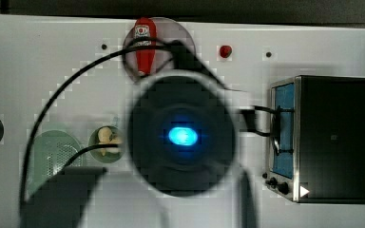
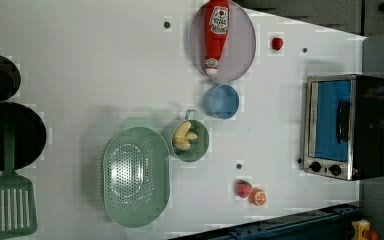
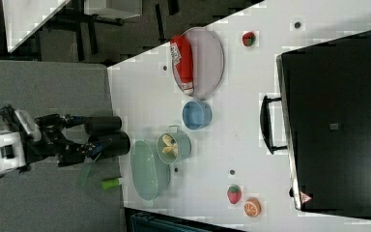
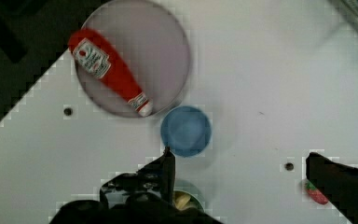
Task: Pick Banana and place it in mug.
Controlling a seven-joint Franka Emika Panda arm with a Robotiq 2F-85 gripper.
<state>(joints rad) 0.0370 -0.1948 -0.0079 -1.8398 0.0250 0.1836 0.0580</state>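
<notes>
The pale yellow banana (image 2: pixel 184 136) lies inside the small pale green mug (image 2: pixel 203 146), which stands between the green basket and the blue bowl. In the top view the banana (image 1: pixel 106 135) shows in the mug (image 1: pixel 95 148) just left of the arm's dark round body (image 1: pixel 183 135). The right view has the banana (image 3: pixel 168 144) in the mug (image 3: pixel 182 148) too. My gripper (image 4: pixel 237 157) hangs high over the table, open, with nothing between its fingers (image 4: pixel 167 163). Under the left finger, a sliver of the mug (image 4: pixel 193 191) and banana (image 4: pixel 182 200) peeks out.
A ketchup bottle (image 2: pixel 216 30) lies on a grey plate (image 2: pixel 240 45). The blue bowl (image 2: pixel 221 101) sits beside the mug, with the green perforated basket (image 2: pixel 136 176) on its other side. A toaster oven (image 2: pixel 340 127), a strawberry (image 2: pixel 244 188), an orange slice (image 2: pixel 258 197), black pans (image 2: pixel 10 135) and a spatula (image 2: pixel 9 205) ring the table.
</notes>
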